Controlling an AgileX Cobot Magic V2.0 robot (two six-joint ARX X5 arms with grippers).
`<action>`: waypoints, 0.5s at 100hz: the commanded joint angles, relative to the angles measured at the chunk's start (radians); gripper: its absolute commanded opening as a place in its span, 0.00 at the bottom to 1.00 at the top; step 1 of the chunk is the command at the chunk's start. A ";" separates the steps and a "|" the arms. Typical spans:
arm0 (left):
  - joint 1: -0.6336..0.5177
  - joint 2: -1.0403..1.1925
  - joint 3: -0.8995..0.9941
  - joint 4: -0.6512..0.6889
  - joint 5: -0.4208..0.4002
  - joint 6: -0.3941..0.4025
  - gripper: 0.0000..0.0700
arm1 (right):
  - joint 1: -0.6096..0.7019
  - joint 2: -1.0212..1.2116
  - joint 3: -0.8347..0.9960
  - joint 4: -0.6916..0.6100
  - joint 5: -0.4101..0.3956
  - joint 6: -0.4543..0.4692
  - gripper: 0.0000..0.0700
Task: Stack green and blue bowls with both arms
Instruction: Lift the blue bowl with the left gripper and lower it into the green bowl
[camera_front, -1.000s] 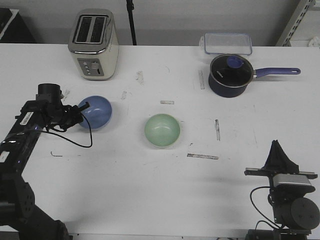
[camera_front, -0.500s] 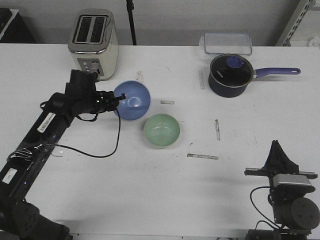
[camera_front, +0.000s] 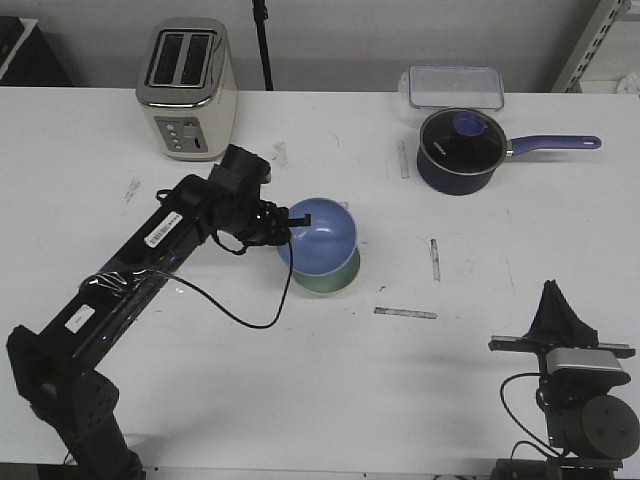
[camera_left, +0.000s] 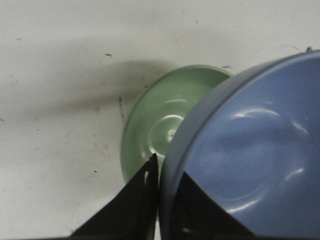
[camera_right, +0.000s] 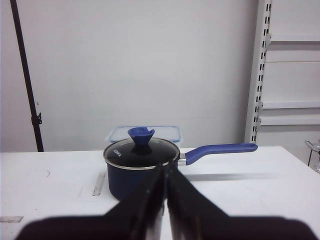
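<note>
Near the middle of the white surface (camera_front: 300, 400) sit the two bowls of the task, both small, round and glossy. One blue bowl (camera_front: 322, 238) is held tilted above one green bowl (camera_front: 335, 280), covering most of it in the front view, so only the green bowl's near rim shows. From the left wrist view the green bowl (camera_left: 160, 125) rests flat on the surface, its pale inside catching light, while the blue bowl (camera_left: 245, 165) hangs over one side of it. Whether the two touch cannot be told.

Two arms are present. The left arm reaches diagonally across the surface, and the fingers of its left gripper (camera_front: 298, 220) pinch the blue bowl's rim, one finger inside and one outside. The right gripper (camera_front: 556, 305) stays raised at the near right edge, pointing toward one dark saucepan (camera_front: 458, 150); its fingers are pressed together. One toaster (camera_front: 187, 88) stands at the back.
</note>
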 joint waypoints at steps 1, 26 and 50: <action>-0.019 0.037 0.029 -0.002 0.000 -0.011 0.00 | 0.001 -0.001 0.005 0.013 -0.003 0.010 0.00; -0.049 0.089 0.029 -0.011 -0.015 -0.047 0.00 | 0.001 -0.001 0.005 0.013 -0.003 0.010 0.00; -0.046 0.100 0.029 -0.013 -0.058 -0.046 0.00 | 0.001 -0.001 0.005 0.013 -0.003 0.010 0.00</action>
